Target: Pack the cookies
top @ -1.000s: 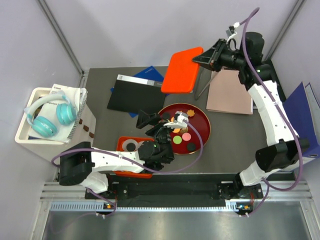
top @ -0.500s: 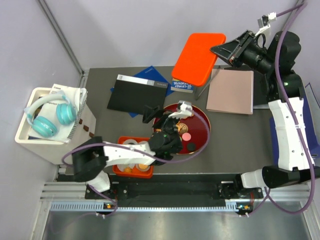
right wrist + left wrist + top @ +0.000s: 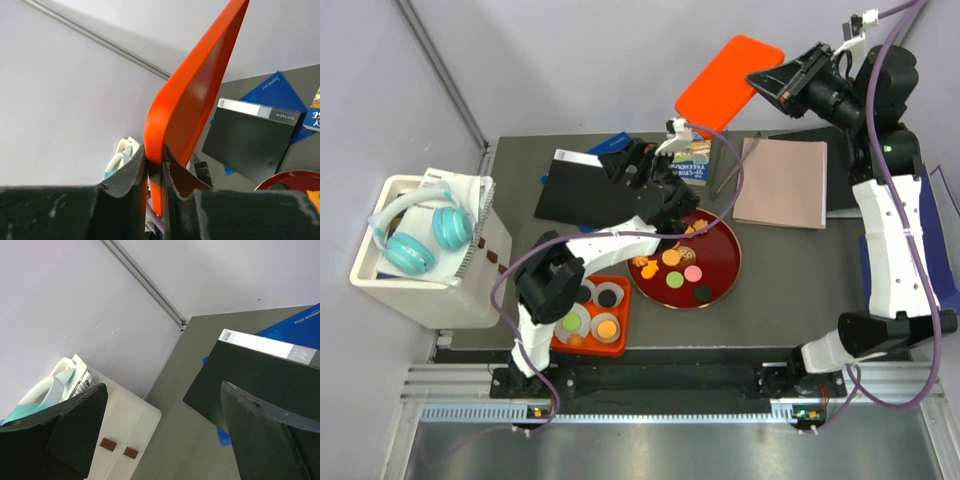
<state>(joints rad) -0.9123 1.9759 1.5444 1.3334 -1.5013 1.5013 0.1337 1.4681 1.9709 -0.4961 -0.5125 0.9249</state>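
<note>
The cookies [image 3: 673, 270] are small flat discs in orange, pink, green and black, with orange shaped pieces, lying on a round red plate [image 3: 729, 248]. More discs [image 3: 607, 327] sit in white paper cups inside an orange box [image 3: 624, 312] in front of the plate. My left gripper [image 3: 628, 165] is open and empty, raised over the black binder [image 3: 270, 375] behind the plate; in the left wrist view [image 3: 165, 435] nothing is between its fingers. My right gripper [image 3: 772, 82] is shut on the edge of a flat orange lid [image 3: 725, 68], held high at the back; the right wrist view [image 3: 156, 170] shows the lid [image 3: 200, 85] clamped.
A white bin [image 3: 380, 265] with teal headphones [image 3: 415, 235] stands at the left edge. A black binder [image 3: 585, 188] over blue books lies at the back left. A pink notebook [image 3: 782, 185] lies at the back right. A blue folder [image 3: 935, 240] is at the far right.
My left arm has swung from over the orange box and plate back to above the black binder, uncovering the box. My right arm has lifted the orange lid higher and further right.
</note>
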